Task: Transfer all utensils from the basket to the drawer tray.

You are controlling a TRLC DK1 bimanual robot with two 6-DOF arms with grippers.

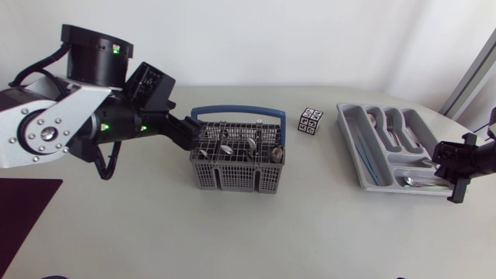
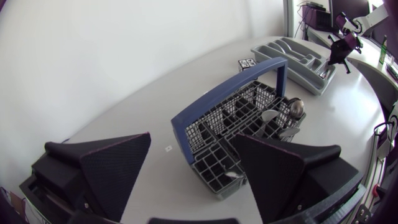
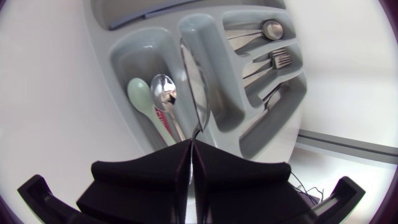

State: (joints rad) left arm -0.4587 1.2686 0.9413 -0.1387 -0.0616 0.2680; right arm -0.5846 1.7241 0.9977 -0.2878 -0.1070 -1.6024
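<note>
Ahead of left gripper [image 2: 193,140], basket [image 2: 231,83].

Left arm [image 1: 62,128] angled inward, left tool [image 2: 191,138] fingers spread wide, right tool [image 3: 191,143] fingers seemingly pressed together

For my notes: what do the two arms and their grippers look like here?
The left arm has silver-grey links dotted with screws, black round joints, small green lights and looping black cables. The left gripper has broad, matte black, wedge-shaped fingers. The right gripper matches; the right arm shows only black.
</note>
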